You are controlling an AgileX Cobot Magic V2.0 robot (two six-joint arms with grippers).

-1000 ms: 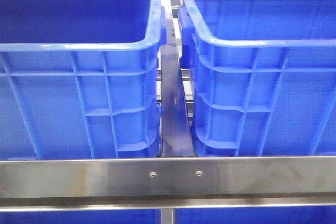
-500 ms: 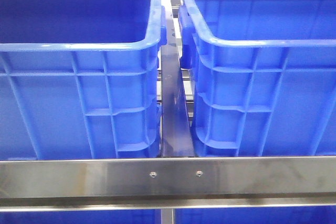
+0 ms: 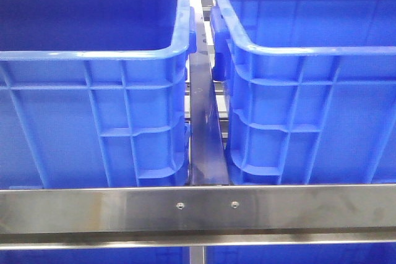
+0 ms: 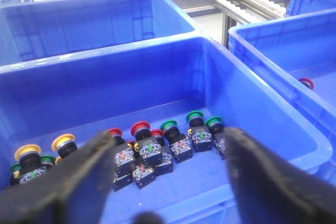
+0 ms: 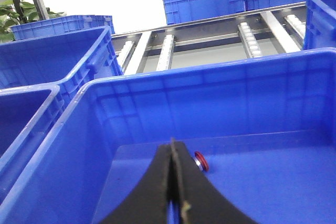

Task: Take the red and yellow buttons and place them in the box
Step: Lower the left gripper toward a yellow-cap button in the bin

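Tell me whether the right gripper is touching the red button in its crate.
Apart. The right wrist view shows the right gripper shut and empty, with bare blue floor of the crate between its tips and the red button.

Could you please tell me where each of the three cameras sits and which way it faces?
Front: low behind a steel rail, facing two blue crates' outer walls; no robot parts show.
Left wrist: above the button-filled crate, looking down in; open left gripper shows.
Right wrist: over the other crate, shut right gripper showing.
Shared: both wrist views catch its lone red button.
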